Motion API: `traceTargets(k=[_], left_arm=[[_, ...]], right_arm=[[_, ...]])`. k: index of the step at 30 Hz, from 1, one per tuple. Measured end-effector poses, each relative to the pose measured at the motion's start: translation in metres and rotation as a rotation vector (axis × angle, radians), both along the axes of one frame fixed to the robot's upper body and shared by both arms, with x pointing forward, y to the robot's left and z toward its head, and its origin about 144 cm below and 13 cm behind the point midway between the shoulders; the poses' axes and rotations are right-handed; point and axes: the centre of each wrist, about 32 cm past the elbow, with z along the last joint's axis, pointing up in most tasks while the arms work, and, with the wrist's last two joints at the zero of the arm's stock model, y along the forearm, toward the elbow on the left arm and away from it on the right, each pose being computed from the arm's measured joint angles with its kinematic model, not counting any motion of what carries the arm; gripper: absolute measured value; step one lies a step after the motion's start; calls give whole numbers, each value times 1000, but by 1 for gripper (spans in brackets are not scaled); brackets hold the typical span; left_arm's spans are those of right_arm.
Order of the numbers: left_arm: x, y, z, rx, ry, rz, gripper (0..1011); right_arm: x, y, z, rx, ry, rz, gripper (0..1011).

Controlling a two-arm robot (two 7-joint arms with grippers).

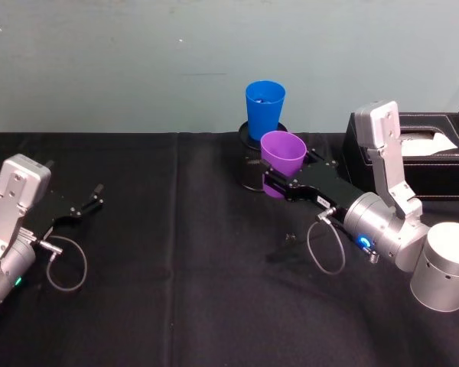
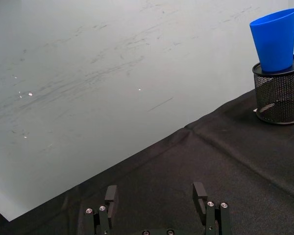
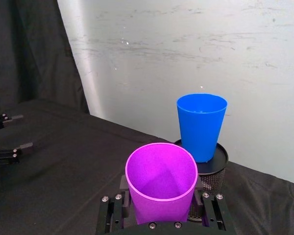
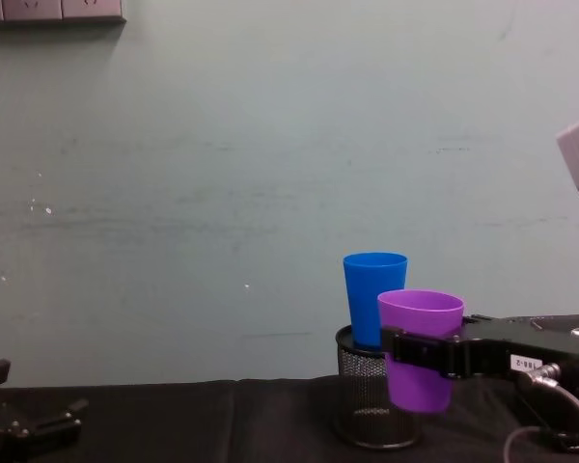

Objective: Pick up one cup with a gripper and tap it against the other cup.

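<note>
A: What is the room like?

B: A pale, scuffed wall [image 1: 99,61] runs along behind the table's far edge. The table [image 1: 176,290] is covered by a black cloth, creased in a line from front to back.

A: What is the biggest thing on it?

B: A black tissue box [image 1: 436,145] at the far right corner, with a white tissue showing at its slot.

A: And the arms?

B: The right gripper [image 1: 275,186] reaches in from the right side toward the middle of the far edge, its fingers clamped on the purple cup [image 1: 283,153]. The left gripper [image 1: 96,196] hangs low near the left edge, fingers spread apart and holding nothing.

A: Where are the cups?

B: A black mesh pen holder [image 2: 279,95] stands near the middle of the far edge, and the blue cup [image 1: 265,107] sits upright on top of it. The purple cup is held clear of the cloth, mouth up, just in front of the holder, with its rim lower than the blue cup's. I cannot tell whether the two cups touch.
</note>
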Motion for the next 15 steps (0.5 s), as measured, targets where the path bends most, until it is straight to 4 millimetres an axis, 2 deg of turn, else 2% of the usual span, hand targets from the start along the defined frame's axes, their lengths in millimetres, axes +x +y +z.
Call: traceTargets(k=[15], left_arm=[[0, 0, 0, 0, 0, 0, 1000]], right_arm=[[0, 0, 0, 0, 0, 0, 723]])
